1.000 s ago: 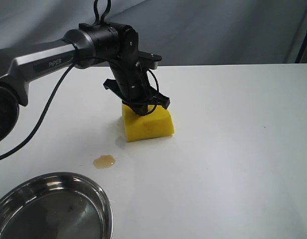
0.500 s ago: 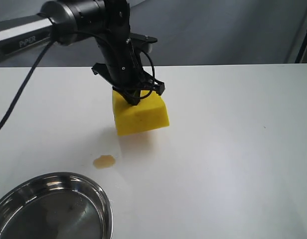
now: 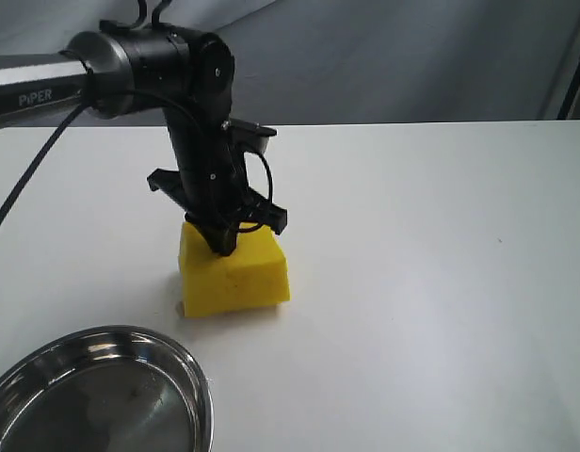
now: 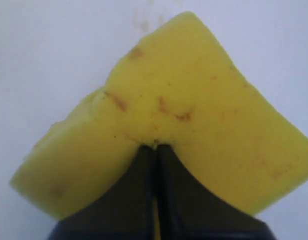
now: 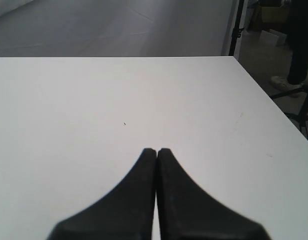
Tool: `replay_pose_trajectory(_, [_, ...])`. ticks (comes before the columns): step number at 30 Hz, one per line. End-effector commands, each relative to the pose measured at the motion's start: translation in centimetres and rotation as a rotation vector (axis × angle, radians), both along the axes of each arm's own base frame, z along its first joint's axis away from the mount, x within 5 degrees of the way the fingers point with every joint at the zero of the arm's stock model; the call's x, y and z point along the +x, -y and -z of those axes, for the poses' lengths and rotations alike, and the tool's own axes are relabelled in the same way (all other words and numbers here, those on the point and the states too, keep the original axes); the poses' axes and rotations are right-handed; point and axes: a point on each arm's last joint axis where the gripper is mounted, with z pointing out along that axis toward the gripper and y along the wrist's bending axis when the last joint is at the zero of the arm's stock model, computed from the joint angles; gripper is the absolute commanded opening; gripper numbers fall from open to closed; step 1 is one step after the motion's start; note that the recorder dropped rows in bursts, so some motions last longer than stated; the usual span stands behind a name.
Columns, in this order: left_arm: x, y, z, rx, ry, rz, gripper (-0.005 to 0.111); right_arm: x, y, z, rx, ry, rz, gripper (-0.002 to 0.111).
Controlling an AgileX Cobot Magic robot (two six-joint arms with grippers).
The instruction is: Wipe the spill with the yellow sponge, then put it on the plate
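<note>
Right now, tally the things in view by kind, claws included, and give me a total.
Yellow sponge: 1
Steel plate: 1
Claws: 2 (left claw pinching the sponge, right claw shut on nothing)
Total: 4

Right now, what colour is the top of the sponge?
The sponge is bright yellow with small brown specks, clearest in the left wrist view.

One yellow sponge [image 3: 235, 279]; one plate [image 3: 111, 331]; one left pincer [image 4: 156, 146]; one right pincer [image 5: 156, 150].
</note>
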Motion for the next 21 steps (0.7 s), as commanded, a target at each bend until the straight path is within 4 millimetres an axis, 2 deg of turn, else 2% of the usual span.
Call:
replay_pose_trajectory(1, [-1.5,-0.3,1.6,0.009,-0.083,-0.03,0.0,0.0,0.0,0.0,-0.014,0.004,-0.004,0.0])
replay_pose_trajectory(4, [-2.2,-1.2,3.0,0.076,-0.112,-0.009,0.0,0.0,0.0,0.0,-0.014,0.004,-0.004,0.0])
replay_pose_trajectory(9, [-2.1,-2.9,4.9,0.185,-0.031,0.05,0.0,0.1,0.0,0.0,-0.015,0.004,-0.012,0.0])
replay_pose_trajectory(13, [-1.3,-4.6,5.1,0.227,-0.008,0.015,0.0,0.1,0.0,0.0,-0.015,0.004,-0.012,0.0])
replay_pose_trajectory(21, [0.8,-9.3,5.0,0.338,0.034,-0.033,0.0,0.1,0.0,0.0,-0.015,0.004,-0.012,0.0])
